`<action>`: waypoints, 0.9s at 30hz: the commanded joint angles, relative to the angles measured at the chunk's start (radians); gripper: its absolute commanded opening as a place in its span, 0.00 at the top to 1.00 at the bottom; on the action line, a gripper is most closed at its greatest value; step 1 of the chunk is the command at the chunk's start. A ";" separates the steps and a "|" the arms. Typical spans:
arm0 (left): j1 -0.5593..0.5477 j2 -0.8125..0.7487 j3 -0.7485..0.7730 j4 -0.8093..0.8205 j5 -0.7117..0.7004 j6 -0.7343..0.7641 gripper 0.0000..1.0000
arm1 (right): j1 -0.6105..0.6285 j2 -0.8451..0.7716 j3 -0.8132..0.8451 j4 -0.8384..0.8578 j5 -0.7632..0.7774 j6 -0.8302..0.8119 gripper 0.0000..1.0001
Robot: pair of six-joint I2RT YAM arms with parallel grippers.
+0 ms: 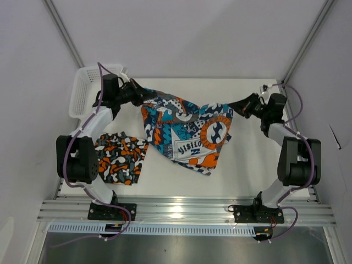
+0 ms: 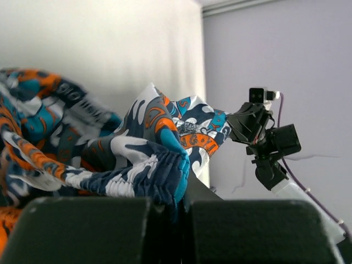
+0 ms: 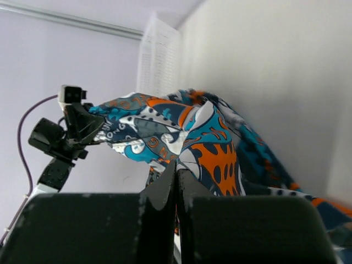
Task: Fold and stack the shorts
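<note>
Scene: A white table (image 1: 242, 165) was seen from above, with two black-and-white arms bolted at its near edge.

Graphic-print shorts (image 1: 184, 129): The teal-blue, orange, white and dark grey pair was spread across the far half of the table. It was held by its two upper corners, one in each gripper. The top edge ran from the far left to the far right, sagging a little in the middle. The rest of the cloth fell away toward the near side. Whether its lower edge touched the table could not be told.

Left gripper (image 1: 142, 94): It was clenched on the left corner of the graphic-print shorts, just beside the basket. In the left wrist view, a bunched, gathered hem in navy, white and teal was pinched where the dark fingers (image 2: 88, 231) met.

Right gripper (image 1: 234, 105): It was clamped on the right corner of the same shorts, over the far right of the table. In the right wrist view, the cloth rose out of the slit between the pressed-together fingers (image 3: 159, 192).

Camouflage shorts (image 1: 118, 157): The orange, black, grey and white pair lay on the near left of the table beside the left arm. Neither gripper held it. Its right edge met the lower left edge of the graphic-print shorts in the overhead view; whether the two touched could not be told.

Basket (image 1: 82, 91): A white mesh basket stood at the far left corner of the table, behind the left gripper.
</note>
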 commanded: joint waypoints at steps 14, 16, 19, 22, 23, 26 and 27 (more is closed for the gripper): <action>0.074 -0.247 0.152 0.569 0.121 -0.546 1.00 | -0.067 -0.163 0.678 -0.156 -0.210 0.137 1.00; 0.123 -0.295 0.175 0.561 0.124 -0.542 1.00 | -0.085 -0.195 0.707 -0.096 -0.223 0.182 1.00; 0.149 -0.374 0.157 0.590 0.133 -0.557 1.00 | -0.096 -0.254 0.709 -0.053 -0.249 0.216 1.00; 0.169 -0.460 0.100 0.692 0.142 -0.618 1.00 | -0.107 -0.346 0.675 -0.042 -0.269 0.219 1.00; 0.171 -0.483 0.091 0.719 0.148 -0.632 1.00 | -0.120 -0.373 0.668 -0.043 -0.272 0.222 1.00; 0.171 -0.575 0.032 0.802 0.160 -0.683 1.00 | -0.142 -0.474 0.657 -0.109 -0.296 0.211 1.00; 0.171 -0.598 0.028 0.808 0.167 -0.691 1.00 | -0.149 -0.495 0.661 -0.152 -0.307 0.195 1.00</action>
